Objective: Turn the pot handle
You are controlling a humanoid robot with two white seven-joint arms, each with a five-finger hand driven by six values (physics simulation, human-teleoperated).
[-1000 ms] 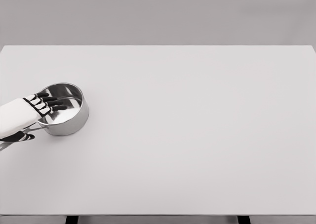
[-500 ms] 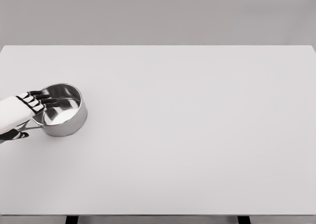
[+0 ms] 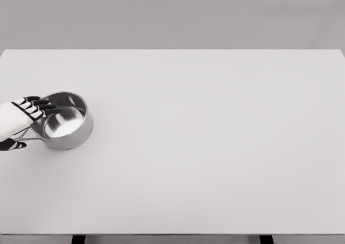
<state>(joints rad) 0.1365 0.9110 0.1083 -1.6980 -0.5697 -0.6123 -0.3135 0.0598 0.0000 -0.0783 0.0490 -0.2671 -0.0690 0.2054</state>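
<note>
A small steel pot [image 3: 66, 123] stands on the white table [image 3: 205, 147] near its left edge. Its thin handle [image 3: 29, 139] points left and runs under my left hand [image 3: 21, 123]. That hand enters from the left edge, its dark-tipped fingers spread over the pot's left rim and its thumb below the handle. The fingers look relaxed, with nothing clasped between them. My right hand does not show.
The table's left edge lies close to the hand and pot. The front edge runs along the bottom of the picture, with dark legs below it.
My left hand has drawn back to the left, off the pot's opening toward its rim. The pot has shifted a little to the left with it.
</note>
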